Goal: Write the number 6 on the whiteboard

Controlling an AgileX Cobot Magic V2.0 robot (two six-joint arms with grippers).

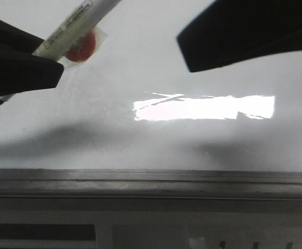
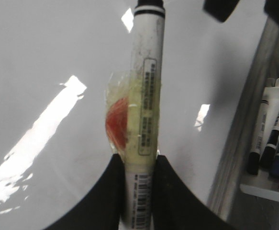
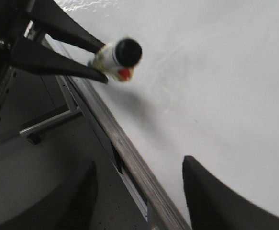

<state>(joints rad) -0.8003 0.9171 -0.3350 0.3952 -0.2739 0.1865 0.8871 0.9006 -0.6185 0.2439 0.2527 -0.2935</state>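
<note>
Left gripper (image 2: 138, 165) fingers pinch white marker (image 2: 146, 86), red disc (image 2: 117, 127) taped beside barrel. Right gripper (image 3: 139, 191) fingers spread, empty. Whiteboard (image 1: 156, 67) fills upper frame, glare at centre, grey ledge (image 1: 151, 181) below. No 6 visible.

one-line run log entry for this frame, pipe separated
left gripper: shut on marker, cap on | right gripper: open, holding nothing | whiteboard: no 6 visible | stage: before writing

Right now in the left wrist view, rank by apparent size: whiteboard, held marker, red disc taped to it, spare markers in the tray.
1. Whiteboard, fills most of the view.
2. Held marker, though nearness to the camera inflates it.
3. Spare markers and the red disc: too close to rank.
</note>
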